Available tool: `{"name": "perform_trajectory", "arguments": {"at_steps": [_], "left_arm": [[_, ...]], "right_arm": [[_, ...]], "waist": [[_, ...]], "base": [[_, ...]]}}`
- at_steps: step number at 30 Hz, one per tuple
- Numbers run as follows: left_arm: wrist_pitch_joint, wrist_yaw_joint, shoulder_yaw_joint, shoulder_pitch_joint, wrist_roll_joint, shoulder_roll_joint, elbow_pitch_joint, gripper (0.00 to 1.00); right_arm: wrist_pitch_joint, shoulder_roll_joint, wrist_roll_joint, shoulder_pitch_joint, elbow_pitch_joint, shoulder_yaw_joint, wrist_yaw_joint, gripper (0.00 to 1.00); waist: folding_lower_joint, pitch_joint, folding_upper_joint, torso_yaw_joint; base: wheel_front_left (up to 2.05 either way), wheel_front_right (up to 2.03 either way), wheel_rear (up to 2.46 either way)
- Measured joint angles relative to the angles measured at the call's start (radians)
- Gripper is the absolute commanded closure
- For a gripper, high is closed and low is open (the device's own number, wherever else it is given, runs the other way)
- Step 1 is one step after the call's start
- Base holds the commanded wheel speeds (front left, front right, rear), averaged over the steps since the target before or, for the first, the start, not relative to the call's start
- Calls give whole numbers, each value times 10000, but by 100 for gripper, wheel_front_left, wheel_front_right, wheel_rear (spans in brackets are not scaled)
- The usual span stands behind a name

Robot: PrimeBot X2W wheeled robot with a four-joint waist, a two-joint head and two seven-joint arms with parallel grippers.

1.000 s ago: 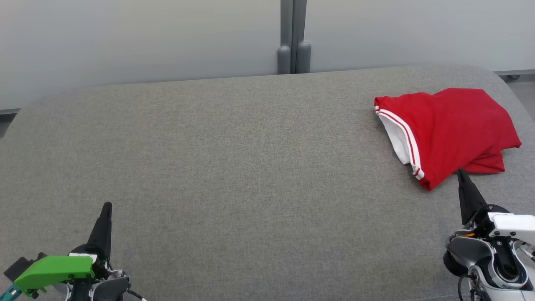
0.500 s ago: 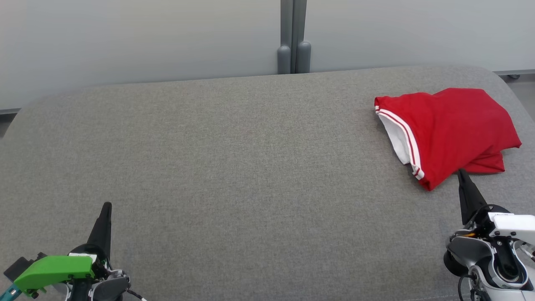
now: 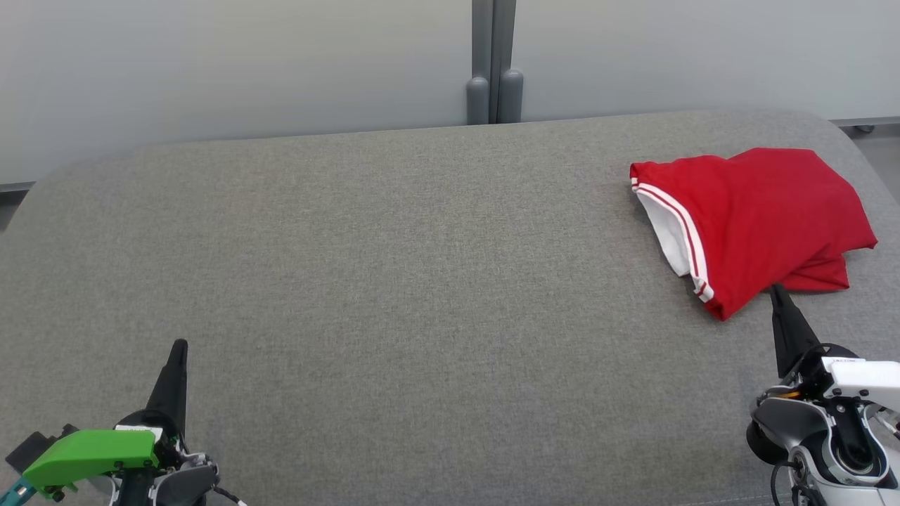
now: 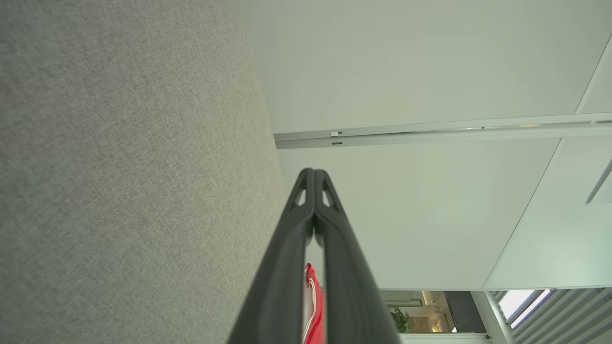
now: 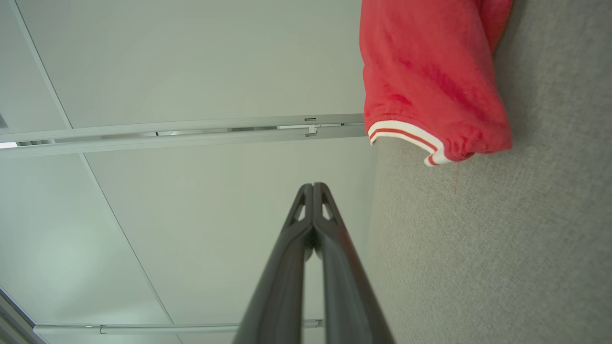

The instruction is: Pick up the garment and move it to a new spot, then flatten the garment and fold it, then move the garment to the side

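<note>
The garment (image 3: 759,218) is a red piece with a white-striped hem and white lining, lying folded at the far right of the grey fabric table (image 3: 394,281). My right gripper (image 3: 775,290) rests at the lower right, shut and empty, its tip just short of the garment's near edge. In the right wrist view the garment (image 5: 430,76) lies ahead and to the right of the shut right gripper (image 5: 313,185). My left gripper (image 3: 180,344) sits at the lower left, shut and empty, far from the garment. A sliver of the garment (image 4: 313,306) shows between the fingers of the left gripper (image 4: 314,171).
A pale partition wall (image 3: 246,63) with a grey post (image 3: 493,63) stands behind the table's far edge. The table's rounded right corner lies just beyond the garment, with floor (image 3: 879,140) past it.
</note>
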Motion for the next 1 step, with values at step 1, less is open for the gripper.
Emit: {"name": "perform_trajectory", "arguments": {"at_steps": [1], "left_arm": [[0,0,0,0,0,0,0,100]], "right_arm": [[0,2,0,0,0,0,0,100]], "waist": [[0,0,0,0]], "base": [[0,0,0]]}}
